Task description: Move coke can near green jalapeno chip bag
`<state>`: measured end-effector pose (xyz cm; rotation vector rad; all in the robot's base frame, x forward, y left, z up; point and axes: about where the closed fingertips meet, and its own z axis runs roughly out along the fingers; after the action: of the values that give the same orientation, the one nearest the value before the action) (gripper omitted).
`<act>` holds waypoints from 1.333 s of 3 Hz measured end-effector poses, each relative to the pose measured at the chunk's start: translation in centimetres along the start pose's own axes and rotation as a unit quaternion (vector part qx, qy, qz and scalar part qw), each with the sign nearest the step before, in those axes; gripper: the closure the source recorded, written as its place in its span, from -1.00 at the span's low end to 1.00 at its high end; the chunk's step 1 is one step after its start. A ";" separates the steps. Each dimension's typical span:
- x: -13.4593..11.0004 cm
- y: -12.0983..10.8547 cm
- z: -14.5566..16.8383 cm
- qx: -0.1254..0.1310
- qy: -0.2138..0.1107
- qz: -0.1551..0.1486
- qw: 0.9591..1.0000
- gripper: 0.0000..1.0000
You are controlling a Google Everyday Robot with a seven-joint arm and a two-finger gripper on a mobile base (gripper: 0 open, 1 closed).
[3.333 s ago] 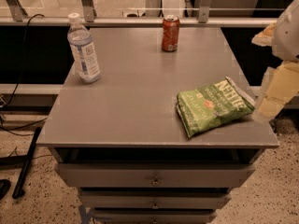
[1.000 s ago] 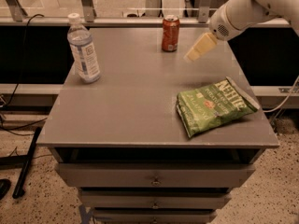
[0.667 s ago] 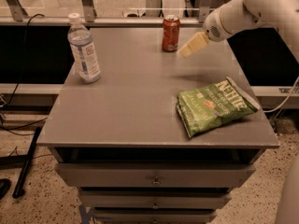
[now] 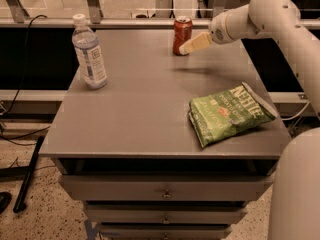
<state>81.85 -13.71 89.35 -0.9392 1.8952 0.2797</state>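
Note:
The coke can (image 4: 182,34), red-orange with a silver top, stands upright at the far middle edge of the grey cabinet top (image 4: 140,109). The green jalapeno chip bag (image 4: 229,114) lies flat near the front right corner, white lettering facing up. My gripper (image 4: 192,44) reaches in from the right on a white arm; its cream-coloured tip is right beside the can's lower right side, well above the surface. The can and the bag are far apart.
A clear water bottle (image 4: 89,53) with a white cap stands at the far left of the cabinet top. The white arm (image 4: 280,19) arches over the right side. Drawers (image 4: 165,191) are below the front edge. A rail runs behind the table.
The gripper has swung from the right side of the table over to the back and has closed in leftward on the can. The can, bag and bottle have not moved.

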 end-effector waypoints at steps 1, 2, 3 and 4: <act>-0.4 -1.6 1.9 0.008 -0.028 0.014 0.999 -1.00; -1.1 -2.3 3.2 0.003 -0.047 0.030 0.998 -1.00; -2.3 -2.1 3.9 -0.017 -0.057 0.043 0.997 -0.67; -3.3 -1.0 4.2 -0.048 -0.066 0.055 0.995 -0.25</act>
<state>86.16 -10.48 90.16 -0.8603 1.8275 0.4896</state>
